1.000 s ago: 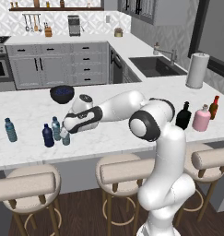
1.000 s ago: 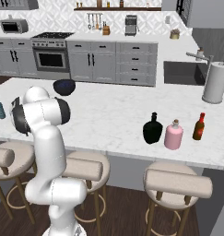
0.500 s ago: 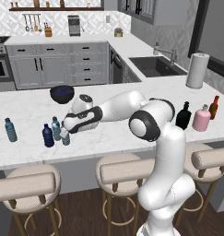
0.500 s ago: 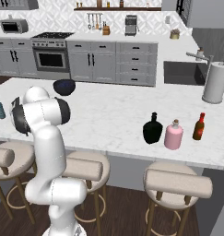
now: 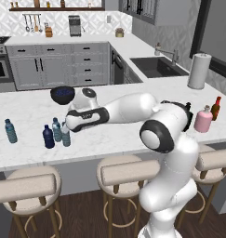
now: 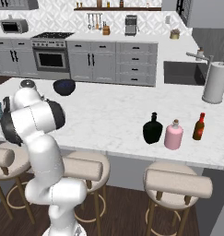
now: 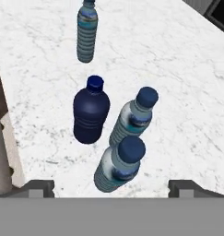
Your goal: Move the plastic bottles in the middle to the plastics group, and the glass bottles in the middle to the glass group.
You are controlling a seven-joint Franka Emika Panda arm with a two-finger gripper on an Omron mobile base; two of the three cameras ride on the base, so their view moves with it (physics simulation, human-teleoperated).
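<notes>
Both plastic bottles (image 7: pixel 119 164) standing beside the navy bottle (image 7: pixel 90 110) at counter's left; black flask (image 6: pixel 153 128) sitting beside the pink bottle (image 6: pixel 173 135). Gripper (image 7: pixel 111 186) hovering above, jaws spread, empty. Task appearing complete.

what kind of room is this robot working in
A rendered home kitchen, it seems: an oven range against the back wall, a sink with a faucet set in the counter, and bar stools lined up along a marble island counter.

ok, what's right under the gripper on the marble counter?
Under the gripper: two translucent pale blue-grey water bottles with blue caps, upright, close together, beside the opaque dark navy bottle. The nearer bottle's base is in view near the frame bottom.
</notes>
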